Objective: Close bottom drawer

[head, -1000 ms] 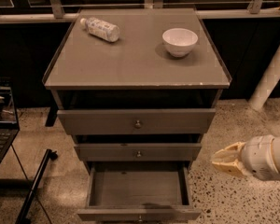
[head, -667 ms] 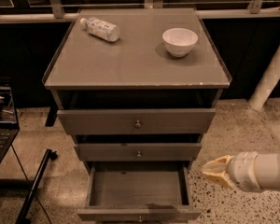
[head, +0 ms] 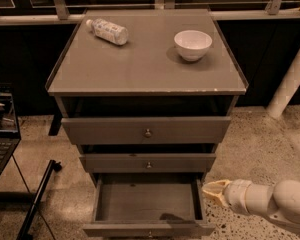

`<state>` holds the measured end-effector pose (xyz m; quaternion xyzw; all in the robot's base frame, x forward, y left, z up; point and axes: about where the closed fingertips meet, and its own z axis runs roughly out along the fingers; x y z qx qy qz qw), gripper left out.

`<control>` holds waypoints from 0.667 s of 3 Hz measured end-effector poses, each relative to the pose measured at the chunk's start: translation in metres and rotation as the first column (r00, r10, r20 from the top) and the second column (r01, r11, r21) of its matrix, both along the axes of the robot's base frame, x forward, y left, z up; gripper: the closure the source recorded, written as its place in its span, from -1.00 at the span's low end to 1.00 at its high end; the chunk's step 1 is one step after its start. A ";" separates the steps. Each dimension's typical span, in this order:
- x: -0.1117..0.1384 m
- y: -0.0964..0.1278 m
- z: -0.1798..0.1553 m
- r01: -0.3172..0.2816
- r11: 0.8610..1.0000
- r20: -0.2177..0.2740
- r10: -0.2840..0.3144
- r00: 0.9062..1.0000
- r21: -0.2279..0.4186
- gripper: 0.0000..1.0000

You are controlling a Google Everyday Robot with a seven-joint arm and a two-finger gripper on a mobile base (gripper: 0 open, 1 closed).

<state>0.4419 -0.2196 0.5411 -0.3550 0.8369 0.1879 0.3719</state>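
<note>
Firstly, room: we see a speckled stone floor (head: 260, 144), dark panels along the back under a pale rail, and a grey-brown cabinet (head: 145, 69) in the middle.
Left edge: an open laptop (head: 0, 134) sits at 9 o'clock of the view, with a black pole (head: 37, 199) leaning on the floor at 8 o'clock.
Cabinet top: flat and grey. A plastic bottle (head: 107, 31) lies on its side at 11 o'clock of the top, and a white bowl (head: 193, 44) stands upright at 3 o'clock, well apart from it.
Upper drawers: the top drawer (head: 110, 130) and the middle drawer (head: 115, 162) each stand slightly out.
Bottom drawer (head: 147, 201): at 6 o'clock of the view, pulled far out, and we look straight into its bare inside.
Gripper (head: 212, 191): at 4 o'clock of the view and 3 o'clock of the bottom drawer, just beside its right wall. We cannot tell whether it touches. Its pale fingers are drawn together into one tip with nothing between them.
Right edge: a white post (head: 290, 79) slants at 3 o'clock.
Change: the gripper has moved toward 8 o'clock, from well right of the cabinet to the drawer's side. The drawer is as far out as before, and the bottle and bowl have not shifted.
</note>
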 end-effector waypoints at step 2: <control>0.007 0.000 -0.056 0.057 0.998 -0.052 -0.055 0.997 0.031 1.00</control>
